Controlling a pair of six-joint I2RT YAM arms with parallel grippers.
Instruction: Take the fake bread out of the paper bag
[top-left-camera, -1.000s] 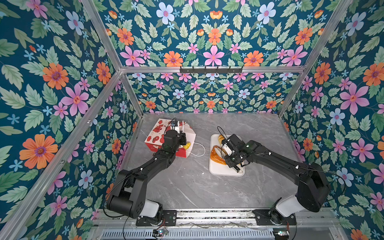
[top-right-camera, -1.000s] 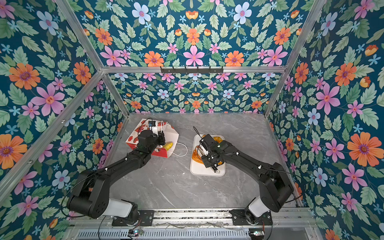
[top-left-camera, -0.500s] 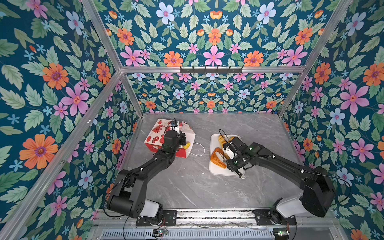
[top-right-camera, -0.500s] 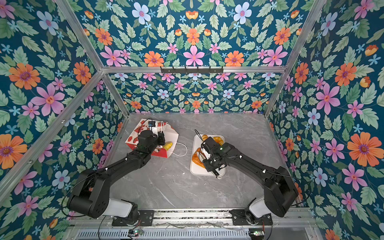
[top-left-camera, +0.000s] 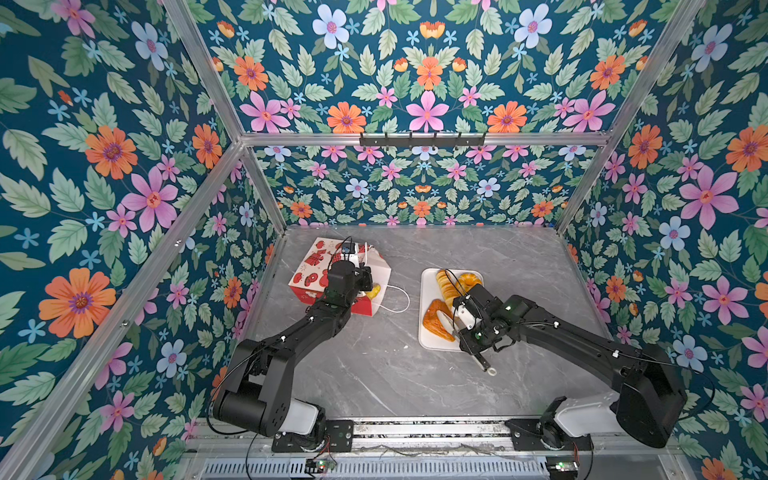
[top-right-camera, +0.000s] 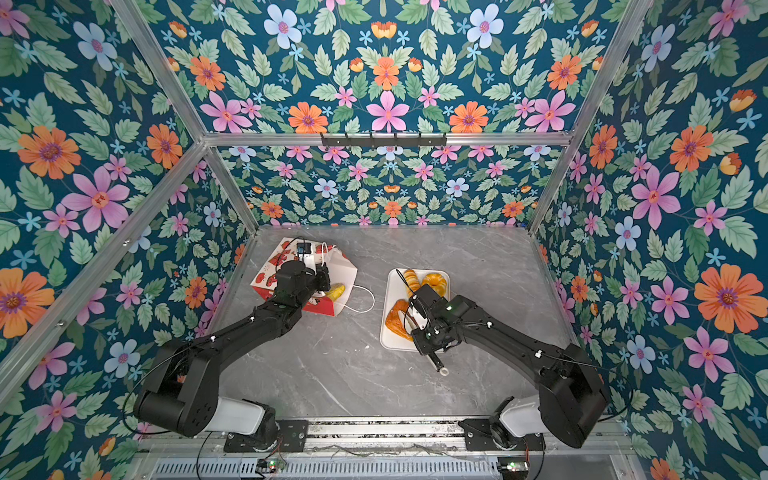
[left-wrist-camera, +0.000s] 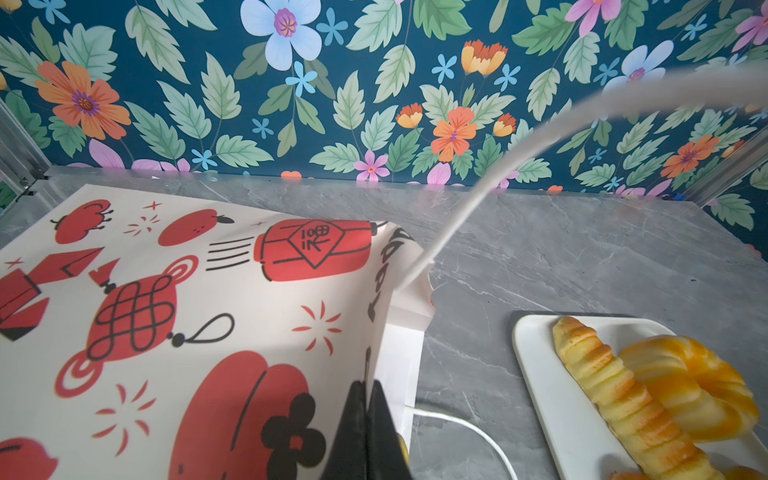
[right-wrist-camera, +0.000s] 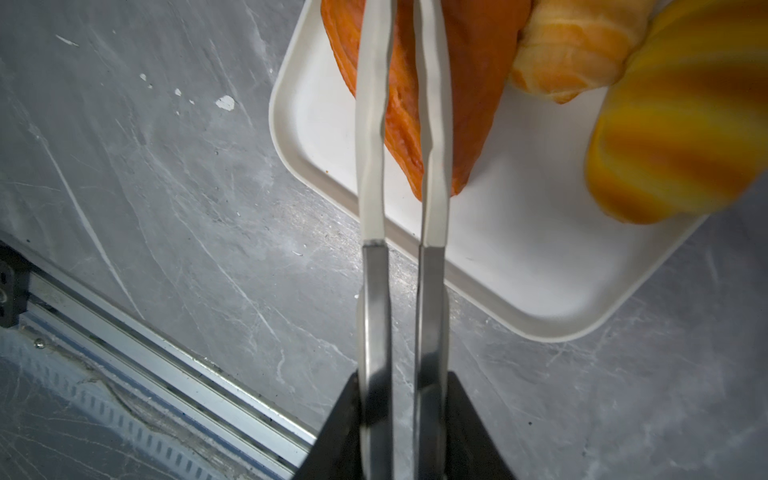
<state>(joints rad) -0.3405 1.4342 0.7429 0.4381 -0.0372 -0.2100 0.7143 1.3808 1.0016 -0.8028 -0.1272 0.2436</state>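
Jaws grip bag (left-wrist-camera: 208, 291), tongs (right-wrist-camera: 371, 166); marble tabletop (top-left-camera: 374, 374), floral walls (top-left-camera: 415, 83)

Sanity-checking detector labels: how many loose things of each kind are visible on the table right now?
White paper bag with red prints: 1
Flat white rectangular tray: 1
Glossy golden-orange toy pastries: 4, three on the tray, one in the bag's mouth
Metal tongs with white tips: 1
Total: 7
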